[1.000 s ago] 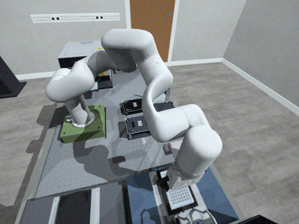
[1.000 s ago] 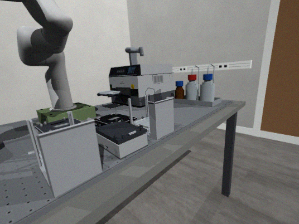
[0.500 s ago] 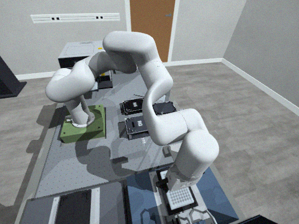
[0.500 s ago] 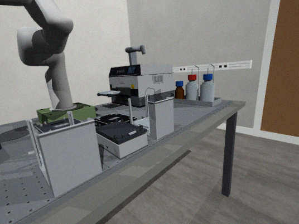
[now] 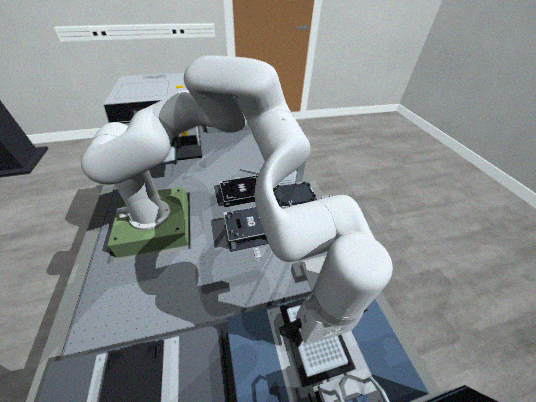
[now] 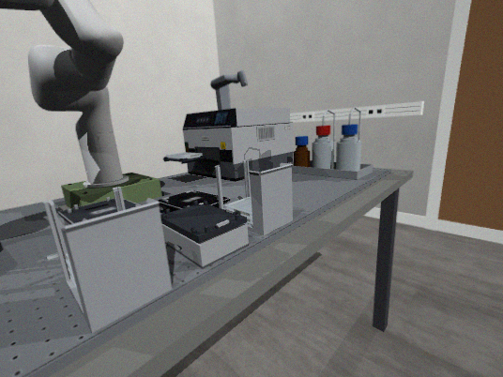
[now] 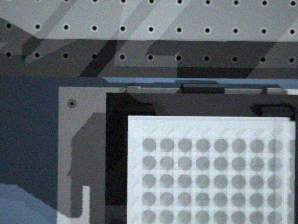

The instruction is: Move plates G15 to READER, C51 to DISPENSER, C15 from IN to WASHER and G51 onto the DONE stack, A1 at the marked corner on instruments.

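Pictured from above: white arm bent over the perforated table, wrist lowered directly above a white plate of round wells. Plate seated flat in a dark nest on a blue housing at the table's near edge, on the far side of the plate from the green base block. Pincer spread fully wide, gripping nothing; fingers themselves out of sight. Seen through the wrist camera: plate filling the lower right, its dark nest framing the left and top edges, grey mount just left of the plate. Two black nests to the right of the base block. Plate's label unreadable.
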You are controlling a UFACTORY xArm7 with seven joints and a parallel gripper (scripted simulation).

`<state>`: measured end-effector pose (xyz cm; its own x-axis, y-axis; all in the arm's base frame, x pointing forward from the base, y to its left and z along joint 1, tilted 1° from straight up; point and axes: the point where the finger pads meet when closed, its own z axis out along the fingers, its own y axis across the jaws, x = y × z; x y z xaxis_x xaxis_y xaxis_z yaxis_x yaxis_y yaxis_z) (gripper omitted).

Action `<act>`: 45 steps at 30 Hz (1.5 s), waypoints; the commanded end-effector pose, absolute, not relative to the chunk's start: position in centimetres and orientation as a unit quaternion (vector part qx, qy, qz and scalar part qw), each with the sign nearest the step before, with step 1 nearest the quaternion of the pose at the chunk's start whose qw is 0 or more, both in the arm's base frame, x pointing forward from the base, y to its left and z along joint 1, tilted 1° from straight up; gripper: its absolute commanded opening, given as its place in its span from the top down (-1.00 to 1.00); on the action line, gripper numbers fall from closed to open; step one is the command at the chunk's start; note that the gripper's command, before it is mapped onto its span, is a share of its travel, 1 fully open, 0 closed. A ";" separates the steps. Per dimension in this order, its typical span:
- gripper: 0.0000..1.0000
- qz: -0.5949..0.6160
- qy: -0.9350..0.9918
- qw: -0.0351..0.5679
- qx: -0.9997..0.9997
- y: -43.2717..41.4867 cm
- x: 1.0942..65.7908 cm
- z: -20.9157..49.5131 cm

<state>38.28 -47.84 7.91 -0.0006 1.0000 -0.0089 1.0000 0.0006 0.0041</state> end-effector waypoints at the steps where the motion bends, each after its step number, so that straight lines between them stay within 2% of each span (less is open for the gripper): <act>1: -1.00 -0.002 0.707 0.007 0.707 -47.9 38.3 8.0; 45: -1.00 -0.002 0.707 0.007 0.707 -48.0 38.3 7.0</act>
